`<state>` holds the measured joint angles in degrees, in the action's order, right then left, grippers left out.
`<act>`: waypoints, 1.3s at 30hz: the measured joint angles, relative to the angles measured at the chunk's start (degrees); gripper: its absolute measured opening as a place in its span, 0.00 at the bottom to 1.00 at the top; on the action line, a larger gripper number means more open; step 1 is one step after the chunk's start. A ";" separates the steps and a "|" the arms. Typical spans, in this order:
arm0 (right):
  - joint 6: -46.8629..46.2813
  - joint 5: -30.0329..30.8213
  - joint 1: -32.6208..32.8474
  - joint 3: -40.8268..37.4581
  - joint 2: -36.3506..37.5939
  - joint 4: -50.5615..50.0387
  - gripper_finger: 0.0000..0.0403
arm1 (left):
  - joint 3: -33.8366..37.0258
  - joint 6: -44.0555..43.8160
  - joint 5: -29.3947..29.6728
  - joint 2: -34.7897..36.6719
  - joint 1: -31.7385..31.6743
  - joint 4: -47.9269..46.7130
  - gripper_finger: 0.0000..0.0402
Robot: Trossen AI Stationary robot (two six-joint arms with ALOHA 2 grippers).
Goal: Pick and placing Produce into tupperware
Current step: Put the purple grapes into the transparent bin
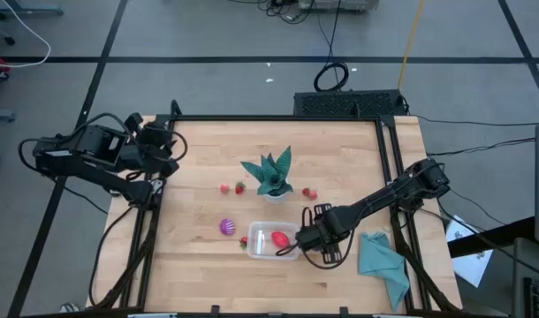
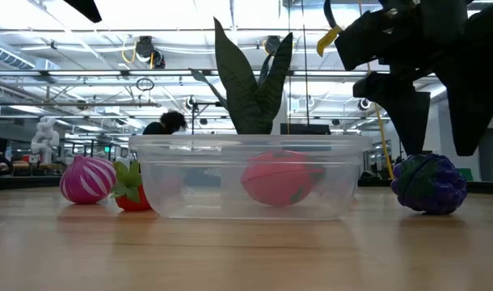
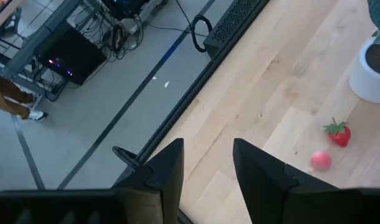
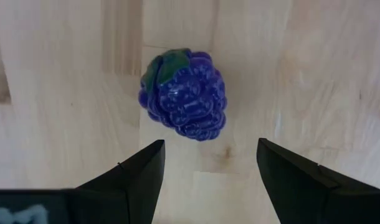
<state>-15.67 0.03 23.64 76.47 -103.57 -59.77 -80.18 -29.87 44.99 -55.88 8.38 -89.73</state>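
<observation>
Some writing is showing. The right gripper (image 4: pixel 207 163) is hanging over the purple berry (image 4: pixel 184 94), fingers wide and holding nothing, beside the tupperware (image 1: pixel 274 240) near the worktop (image 1: pixel 208 278) front edge. The left gripper (image 3: pixel 207 163) is sitting partly open and empty.

overhead view looks straight down, low view level, both sharing tupperware (image 1: pixel 272 240)

- Sitting upright near the table's front edge: clear rectangular tupperware (image 2: pixel 246 182), lidless, holding one large red piece (image 2: pixel 280 178).
- Lying just beside its left wall: red strawberry (image 2: pixel 132 190) and pink-purple striped ball (image 2: pixel 88 179).
- Resting on bare wood just right of the container: dark purple bumpy berry (image 4: pixel 184 103), green leaf on top.
- Lying farther back near the plant: more small strawberries (image 1: pixel 240 187).
</observation>
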 joint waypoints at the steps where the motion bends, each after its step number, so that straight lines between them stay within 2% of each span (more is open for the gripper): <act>1: 0.90 0.00 0.00 0.00 0.00 0.02 0.60 | 0.00 -0.24 0.00 0.00 0.00 0.00 0.36; 8: 5.87 0.00 0.04 -0.02 0.83 1.81 0.60 | 0.00 -0.11 0.00 0.00 0.01 0.00 0.36; 19: 8.18 -0.13 0.80 -0.02 1.36 4.62 0.60 | 0.00 -0.18 -0.15 0.00 0.01 0.00 0.36; 29: 12.34 -0.25 1.22 -0.02 1.36 4.14 0.60 | 0.00 -2.27 -3.43 0.00 0.01 0.02 0.36; 39: 14.92 -0.28 0.63 -0.02 1.36 4.68 0.60 | 0.00 -2.27 -3.58 0.00 0.01 0.02 0.36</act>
<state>-0.75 -0.25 24.27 76.44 -102.21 -55.09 -80.18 -32.14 41.41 -55.88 8.39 -89.71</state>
